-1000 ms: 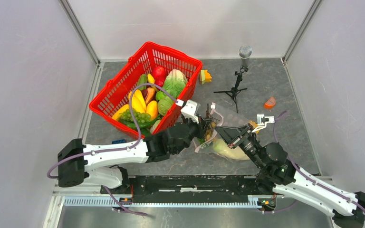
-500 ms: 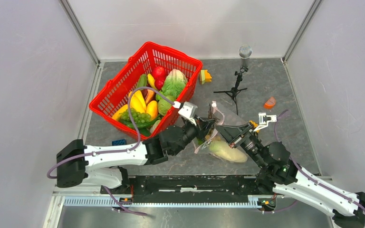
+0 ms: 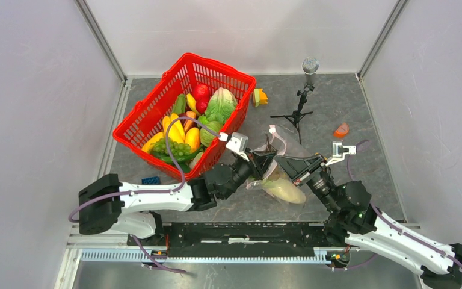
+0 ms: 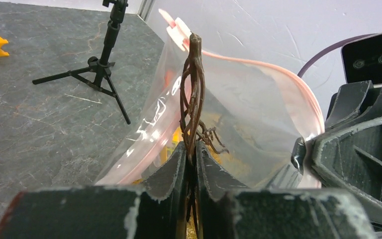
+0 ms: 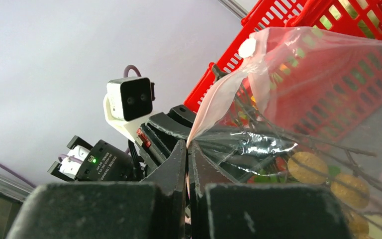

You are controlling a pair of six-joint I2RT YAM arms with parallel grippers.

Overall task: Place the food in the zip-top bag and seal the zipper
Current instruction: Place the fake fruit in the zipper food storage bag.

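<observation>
The zip-top bag (image 3: 287, 150) hangs propped up between the two grippers, its mouth upward. The right gripper (image 3: 283, 161) is pinched shut on the bag's mouth edge; in the right wrist view the film fans out crinkled from the closed fingertips (image 5: 179, 154), and the pale pink zipper (image 5: 214, 102) climbs away from them. The zipper (image 4: 258, 63) is unsealed and arcs wide from beyond the left fingers across to the right gripper's grip.

The left gripper (image 4: 194, 149) is clamped on a brown twiggy stem (image 4: 193, 89) that stands upright out of its fingertips against the bag's near side. Whether bag film is caught in that pinch too I cannot tell. Through the film, just past the right fingers, thin branches of the stem carry round tan-yellow fruits (image 5: 307, 167).

Seen from above, a long cream-white vegetable (image 3: 286, 191) lies in the bag's lower part, under the right fingers and toward the arm bases.

Beyond the right fingers sits the red mesh basket (image 3: 147, 99) with lettuce (image 3: 221, 103), a red fruit (image 3: 201, 91), bananas (image 3: 174, 127) and green grapes (image 3: 177, 147) in it. Past both sets of fingertips a small microphone tripod (image 3: 299, 111) stands on the grey table (image 3: 349, 96). Well apart from the fingers lie a yellow-orange block (image 3: 260, 96) and an orange piece (image 3: 341, 129).
</observation>
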